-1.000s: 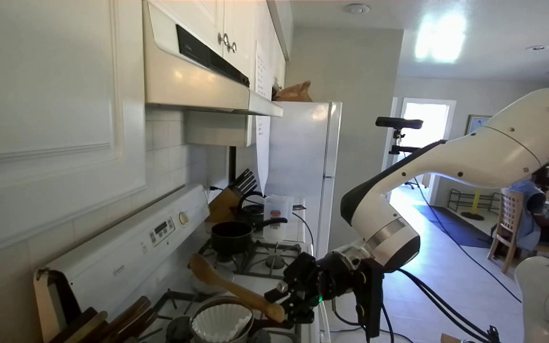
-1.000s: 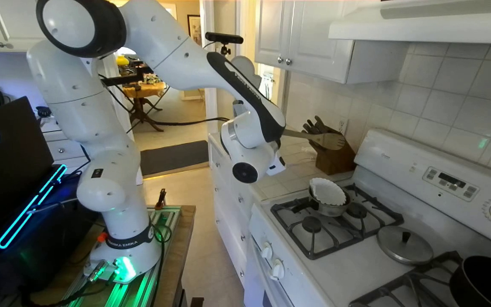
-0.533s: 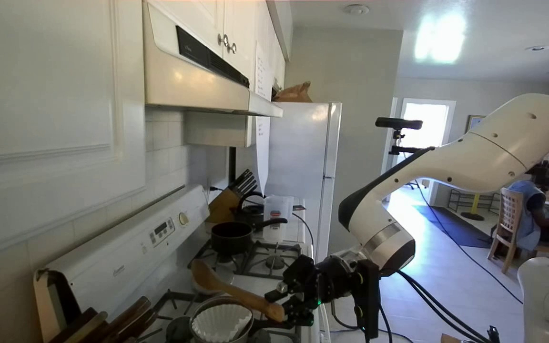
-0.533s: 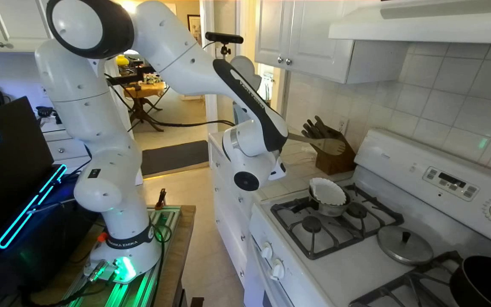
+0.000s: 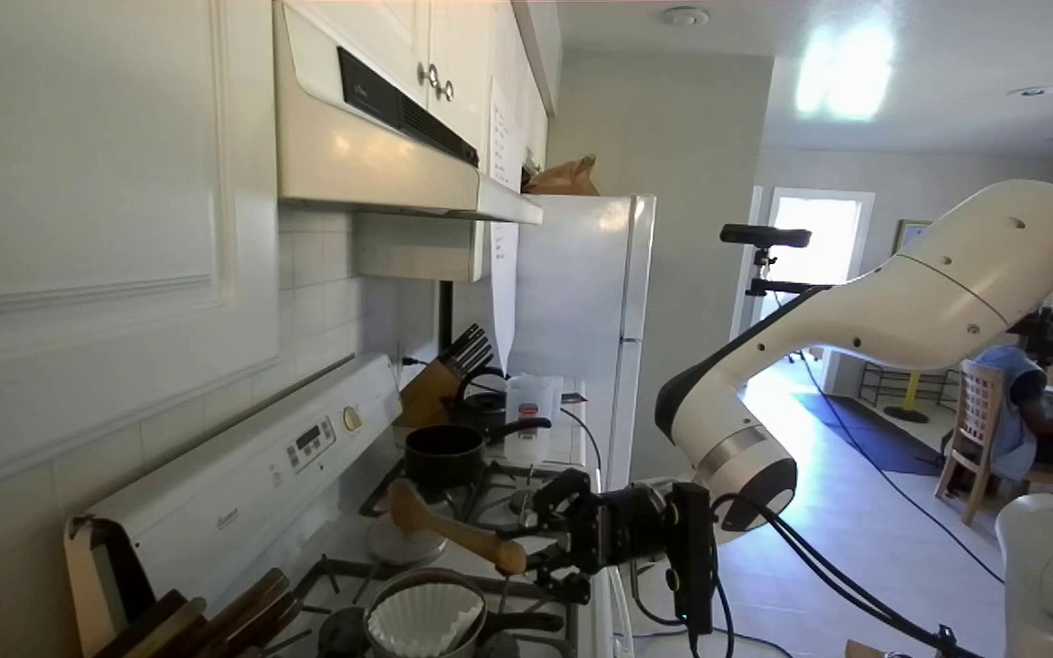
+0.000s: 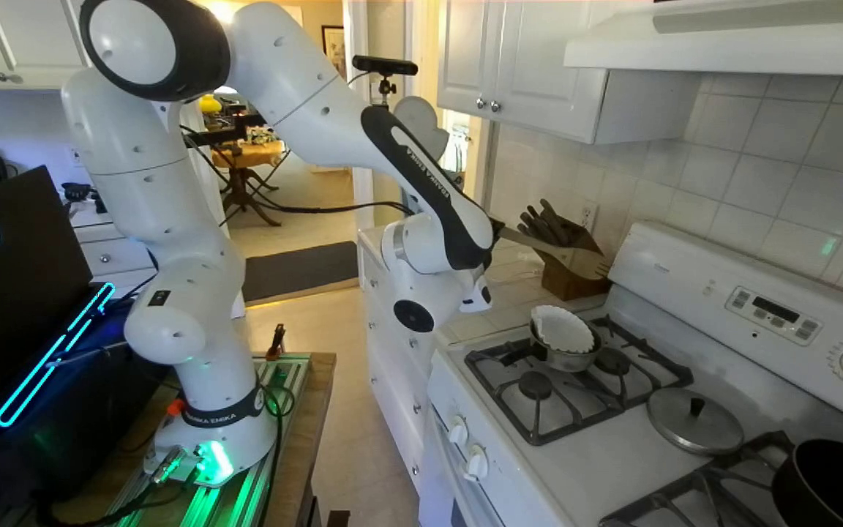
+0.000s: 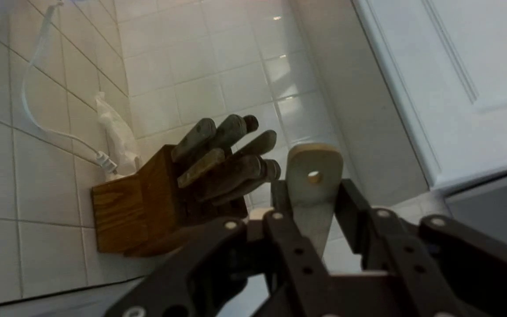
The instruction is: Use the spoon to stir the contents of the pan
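The spoon (image 5: 458, 533) is light-brown wood and also shows in an exterior view (image 6: 574, 258) and in the wrist view (image 7: 311, 196). My gripper (image 5: 526, 551) is shut on its handle near the end; in the wrist view the gripper (image 7: 314, 193) has the holed handle end between its fingers. The spoon's bowl points away from the gripper, toward the stove's back. The pan (image 5: 426, 577) sits on a burner with a white fluted paper liner inside and also shows in an exterior view (image 6: 573, 361). The spoon is held higher than the pan, apart from it. The pan is not seen in the wrist view.
A knife block (image 6: 575, 282) stands on the counter beside the stove, close behind the spoon; the wrist view shows it too (image 7: 126, 213). A metal lid (image 6: 694, 423) lies on the stove's middle. A black pot (image 5: 444, 457) stands on a farther burner. The range hood (image 5: 380, 160) hangs above.
The gripper and spoon have shifted upward in one exterior picture, and the spoon's bowl has moved toward the stove's back panel. The wrist has tilted. The spoon stays gripped; the pan has not moved.
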`<state>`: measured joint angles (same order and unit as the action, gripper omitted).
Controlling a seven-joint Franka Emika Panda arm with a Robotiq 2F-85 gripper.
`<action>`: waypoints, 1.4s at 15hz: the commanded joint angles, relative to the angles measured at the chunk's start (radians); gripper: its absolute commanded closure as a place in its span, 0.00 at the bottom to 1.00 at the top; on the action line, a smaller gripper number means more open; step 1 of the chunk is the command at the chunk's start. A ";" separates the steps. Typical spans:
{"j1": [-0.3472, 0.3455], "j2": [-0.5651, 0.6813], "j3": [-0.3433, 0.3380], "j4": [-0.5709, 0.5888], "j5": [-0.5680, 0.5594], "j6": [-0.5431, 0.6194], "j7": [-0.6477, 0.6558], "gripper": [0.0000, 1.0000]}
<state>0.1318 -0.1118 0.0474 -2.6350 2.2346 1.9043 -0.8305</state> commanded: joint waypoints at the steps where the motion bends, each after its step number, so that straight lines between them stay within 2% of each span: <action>1: -0.022 -0.014 0.023 -0.017 0.130 0.026 0.111 0.92; 7: -0.014 -0.027 0.046 -0.034 0.255 0.075 0.363 0.92; 11: -0.008 -0.033 0.063 -0.052 0.275 0.102 0.541 0.92; 15: -0.011 -0.016 0.067 -0.057 0.284 0.142 0.648 0.92; 18: -0.020 -0.020 0.060 -0.058 0.317 0.175 0.675 0.92; 19: -0.050 -0.031 0.030 -0.059 0.273 0.166 0.695 0.92; 21: -0.071 -0.031 0.011 -0.055 0.273 0.158 0.686 0.92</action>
<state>0.0995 -0.1149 0.0835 -2.6841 2.5099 2.0562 -0.1700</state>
